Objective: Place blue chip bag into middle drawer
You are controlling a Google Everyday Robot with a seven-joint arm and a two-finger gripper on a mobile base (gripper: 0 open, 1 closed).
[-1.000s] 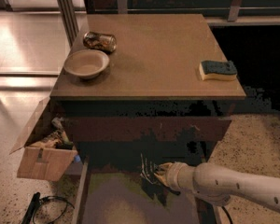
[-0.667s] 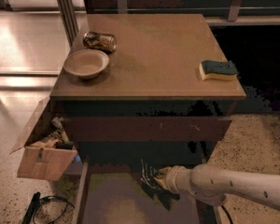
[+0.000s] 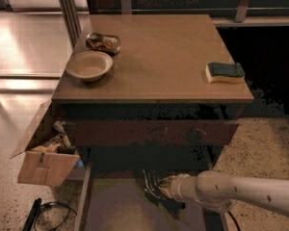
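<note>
the white arm's gripper (image 3: 163, 183) has sunk a little, the crinkly dark navy-blue foil chip bag (image 3: 151, 187) clamped at its tip, low over the pale tan floor of the open middle drawer (image 3: 115, 207) below the counter's front edge (release looks near). on the brown wooden counter (image 3: 159, 47): a beige bowl (image 3: 89, 65) by the left edge, a crushed can (image 3: 103, 42) towards the far-left corner, a yellow sponge with a blue-green top (image 3: 225, 72) by the right edge. beyond, a glossy floor.
</note>
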